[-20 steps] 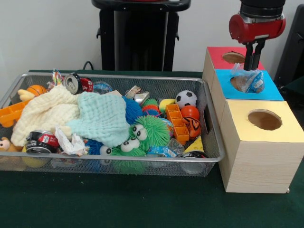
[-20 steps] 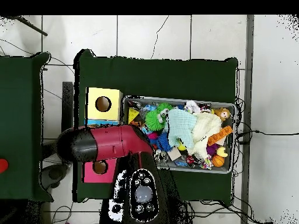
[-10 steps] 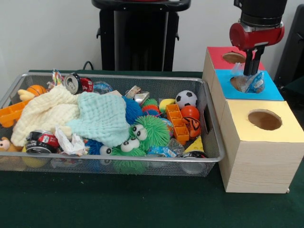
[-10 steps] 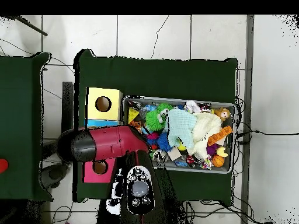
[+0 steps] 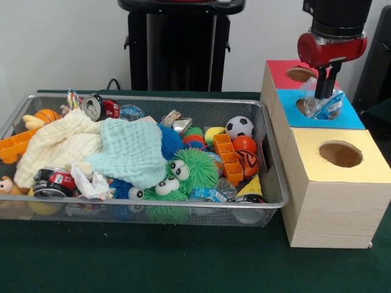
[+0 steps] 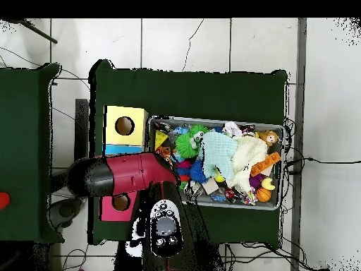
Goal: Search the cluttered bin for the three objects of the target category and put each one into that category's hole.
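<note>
My gripper point(image 5: 327, 95) hangs over the hole point(image 5: 303, 108) in the blue-topped box point(image 5: 349, 119) and is shut and empty, pressing down on a crumpled clear plastic wrapper point(image 5: 324, 108). The wrapper's lower part rests at the hole's rim, on its right side. The wire bin point(image 5: 153, 98) to the left holds a heap of toys, balls, cans, wrappers and two cloths. In the overhead view the red arm point(image 6: 130, 174) covers the blue box and hides the gripper.
A red-topped box point(image 5: 282, 68) stands behind the blue one and a yellow-topped box point(image 5: 366, 165) in front, each with a round hole. In the bin point(image 6: 218, 120), a pale green cloth point(image 5: 131, 149) and a cream cloth point(image 5: 58, 146) cover part of the heap.
The gripper has sunk a little over the blue box, pressing down on the wrapper. The bin's contents have not moved.
</note>
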`<action>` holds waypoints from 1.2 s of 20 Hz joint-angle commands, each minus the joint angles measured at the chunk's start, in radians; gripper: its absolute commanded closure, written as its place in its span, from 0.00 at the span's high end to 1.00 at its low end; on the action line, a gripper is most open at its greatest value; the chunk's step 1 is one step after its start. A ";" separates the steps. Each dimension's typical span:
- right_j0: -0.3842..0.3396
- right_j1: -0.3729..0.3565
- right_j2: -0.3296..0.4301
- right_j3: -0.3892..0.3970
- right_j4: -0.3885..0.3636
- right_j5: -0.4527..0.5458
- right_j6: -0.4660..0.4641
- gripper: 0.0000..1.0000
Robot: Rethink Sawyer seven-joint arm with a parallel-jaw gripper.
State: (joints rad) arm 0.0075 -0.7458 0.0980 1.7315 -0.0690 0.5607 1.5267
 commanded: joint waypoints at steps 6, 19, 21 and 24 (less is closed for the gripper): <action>-0.034 -0.072 0.042 0.054 0.016 0.071 0.095 0.00; -0.022 -0.047 0.036 0.044 0.003 0.049 0.111 0.00; -0.018 -0.036 0.033 0.039 0.000 0.041 0.116 0.00; -0.014 -0.025 0.030 0.039 -0.006 0.025 0.121 0.00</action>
State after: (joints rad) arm 0.0064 -0.8161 0.0980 1.7393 -0.0692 0.5609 1.5267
